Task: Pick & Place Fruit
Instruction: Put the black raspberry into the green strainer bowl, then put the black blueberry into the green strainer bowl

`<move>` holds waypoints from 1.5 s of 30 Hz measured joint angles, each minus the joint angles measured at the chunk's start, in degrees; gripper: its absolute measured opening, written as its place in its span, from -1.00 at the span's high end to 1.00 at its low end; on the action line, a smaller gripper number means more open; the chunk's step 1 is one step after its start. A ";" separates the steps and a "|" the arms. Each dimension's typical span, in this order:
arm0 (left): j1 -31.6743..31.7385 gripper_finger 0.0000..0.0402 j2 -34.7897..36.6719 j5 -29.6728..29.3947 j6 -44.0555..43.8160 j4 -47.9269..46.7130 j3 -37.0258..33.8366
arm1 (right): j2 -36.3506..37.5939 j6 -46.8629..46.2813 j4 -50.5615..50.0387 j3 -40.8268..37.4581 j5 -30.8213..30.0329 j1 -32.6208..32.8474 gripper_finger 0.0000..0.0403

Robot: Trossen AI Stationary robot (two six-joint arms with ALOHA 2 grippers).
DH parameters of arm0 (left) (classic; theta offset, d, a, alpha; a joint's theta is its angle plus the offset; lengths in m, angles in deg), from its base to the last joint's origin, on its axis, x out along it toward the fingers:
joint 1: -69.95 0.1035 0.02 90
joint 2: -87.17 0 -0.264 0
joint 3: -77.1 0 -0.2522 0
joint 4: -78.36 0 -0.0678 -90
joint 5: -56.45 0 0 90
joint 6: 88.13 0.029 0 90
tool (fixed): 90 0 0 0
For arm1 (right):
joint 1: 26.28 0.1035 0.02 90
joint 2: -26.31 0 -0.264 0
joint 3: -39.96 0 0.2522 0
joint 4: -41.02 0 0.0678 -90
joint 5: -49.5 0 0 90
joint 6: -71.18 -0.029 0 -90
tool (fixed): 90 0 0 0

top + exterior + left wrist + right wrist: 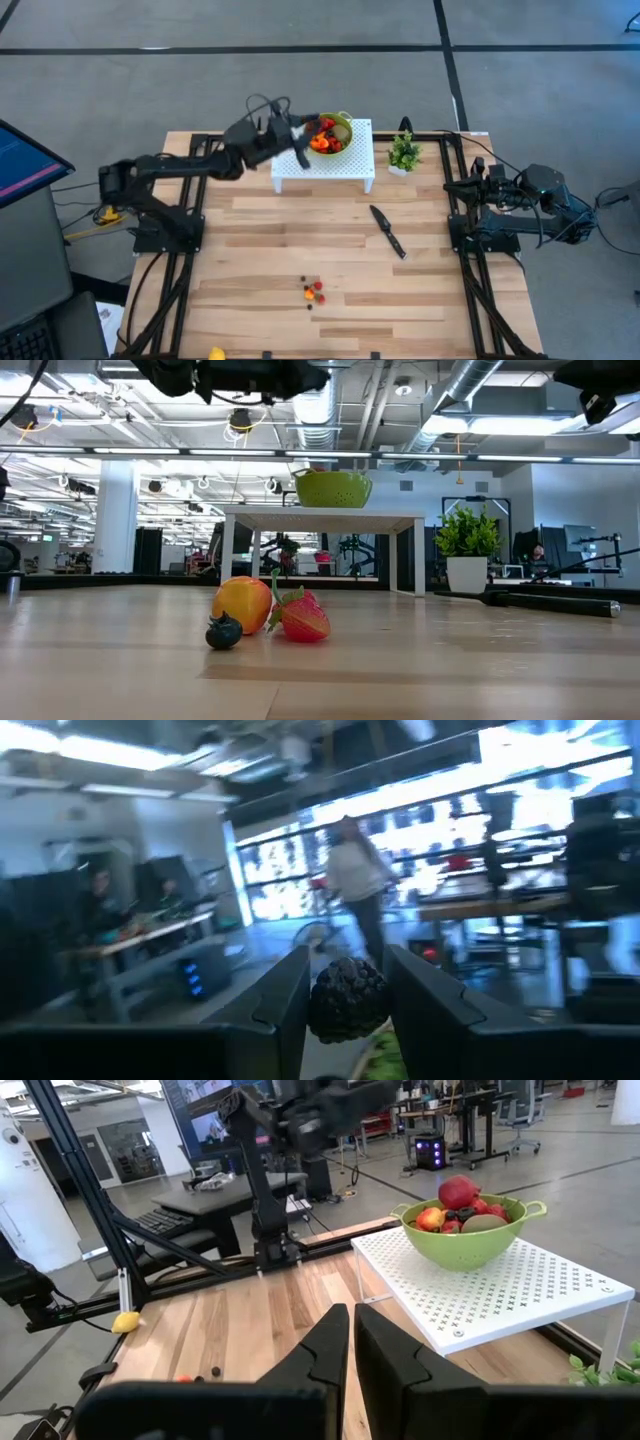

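Readable text, labels, brands, numbers, signs: none that I can make out in any view. The monitor (25, 160) beside the table and the screens (215, 1125) in the room behind show only blurred colour, no legible characters.

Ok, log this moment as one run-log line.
left gripper: shut on dark berry, over green bowl | right gripper: shut, parked | five small fruits remain on table

- Left arm (190, 165): dark, matte links joined by rounded joint housings; loose black cables loop above its wrist.
- Right arm (520, 195): same dark build, with black cables trailing off its base.
- Pincer fingers (325, 1345): black, flat-sided, tapering to blunt tips.
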 joint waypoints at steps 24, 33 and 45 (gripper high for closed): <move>6.05 0.38 -9.17 0.89 -5.19 -11.74 1.90 | 0.00 -0.02 0.01 -0.02 0.00 0.00 0.92; 6.16 0.31 -9.16 0.27 -3.03 -14.58 1.90 | 0.00 -0.01 0.01 0.00 0.00 0.02 0.92; 2.66 0.14 -4.84 0.02 -3.05 -14.82 1.88 | -0.02 -0.01 -0.01 0.00 0.00 0.01 0.92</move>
